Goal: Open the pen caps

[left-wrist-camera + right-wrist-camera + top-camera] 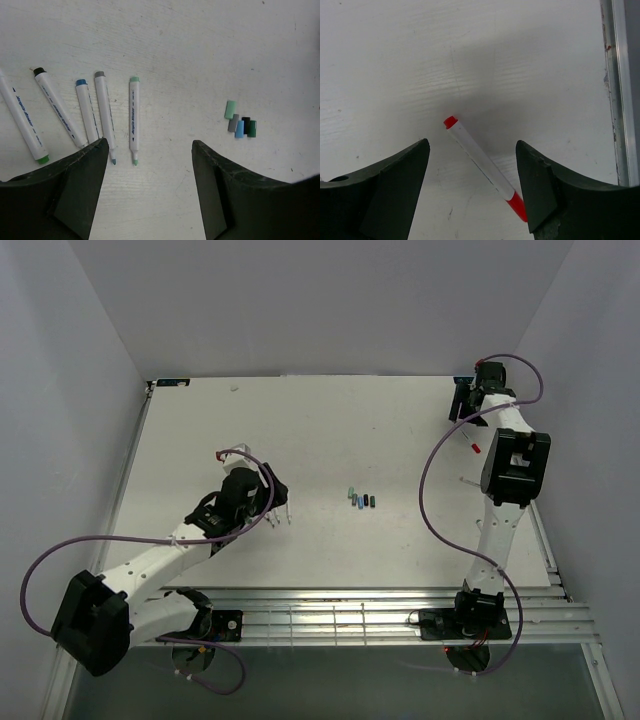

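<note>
Pen caps (pixel 239 128) in a cluster on table (pixel 200 45)

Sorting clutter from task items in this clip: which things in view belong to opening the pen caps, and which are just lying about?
Job:
- red pen, its cap on
- five open pens
- five loose caps

Not the job:
- purple cables
- metal rails
Both are part of the rig. No stray loose items show.

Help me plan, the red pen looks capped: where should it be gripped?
Grip the red pen on its white barrel, mid-length, from straight above, closing across its diagonal. It lies flat, and this leaves the red cap at one end free.
</note>
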Robot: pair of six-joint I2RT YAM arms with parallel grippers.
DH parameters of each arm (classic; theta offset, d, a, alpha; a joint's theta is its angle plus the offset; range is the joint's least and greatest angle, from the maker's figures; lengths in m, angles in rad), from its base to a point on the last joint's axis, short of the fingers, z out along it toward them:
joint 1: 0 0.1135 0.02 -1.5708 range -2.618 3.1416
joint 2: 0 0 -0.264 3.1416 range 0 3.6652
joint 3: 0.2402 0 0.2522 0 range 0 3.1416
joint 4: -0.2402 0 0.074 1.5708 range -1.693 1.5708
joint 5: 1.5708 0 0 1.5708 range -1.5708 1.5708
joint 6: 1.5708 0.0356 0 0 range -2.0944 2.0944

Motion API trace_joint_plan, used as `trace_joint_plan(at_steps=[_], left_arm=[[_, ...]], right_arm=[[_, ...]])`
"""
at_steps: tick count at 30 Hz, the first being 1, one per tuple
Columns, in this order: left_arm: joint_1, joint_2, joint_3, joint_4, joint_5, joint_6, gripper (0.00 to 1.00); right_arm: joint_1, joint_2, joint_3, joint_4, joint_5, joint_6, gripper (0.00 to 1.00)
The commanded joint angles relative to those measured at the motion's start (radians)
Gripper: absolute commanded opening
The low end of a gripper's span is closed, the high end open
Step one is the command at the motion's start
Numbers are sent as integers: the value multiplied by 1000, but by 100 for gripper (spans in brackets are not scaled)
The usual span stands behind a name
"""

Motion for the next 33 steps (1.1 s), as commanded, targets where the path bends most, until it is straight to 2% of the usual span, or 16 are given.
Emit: trace_joint_plan(at_steps=[1, 8, 11, 14, 16, 17, 18, 24, 29, 30, 31, 33], left_arm=[[-6, 8, 25, 25, 9, 26, 78], [-9, 11, 28, 26, 17, 38, 78], [-11, 2, 26, 25, 17, 45, 78], [-11, -12, 22, 22, 20, 45, 78], [-11, -29, 19, 17, 22, 45, 78], [-11, -33, 16, 16, 22, 45, 78], [-11, -40, 16, 13, 22, 46, 78], [-11, -86, 20, -9, 46, 49, 77], [-11, -104, 43, -14, 117, 43, 76], [-11, -109, 57, 0, 170, 66, 75], [-11, -109, 57, 9, 190, 66, 75], [-11, -107, 78, 16, 224, 95, 75]], right_arm=[[-5, 29, 75, -22, -17, -29, 75], [-5, 73, 85, -53, -46, -9, 69], [-7, 72, 62, -55, -51, 2, 61], [-5, 70, 42, -68, -51, 17, 46], [-5, 61, 19, -70, -49, 28, 30], [-5, 61, 13, -68, -52, 31, 30], [-4, 63, 8, -68, -55, 34, 24], [24, 54, 19, -73, -103, 60, 8], [85, -34, -38, -18, -265, 153, 8], [129, -145, -102, 34, -288, 172, 8], [130, -146, -102, 34, -288, 172, 8], [211, -234, -156, 62, -310, 187, 8]])
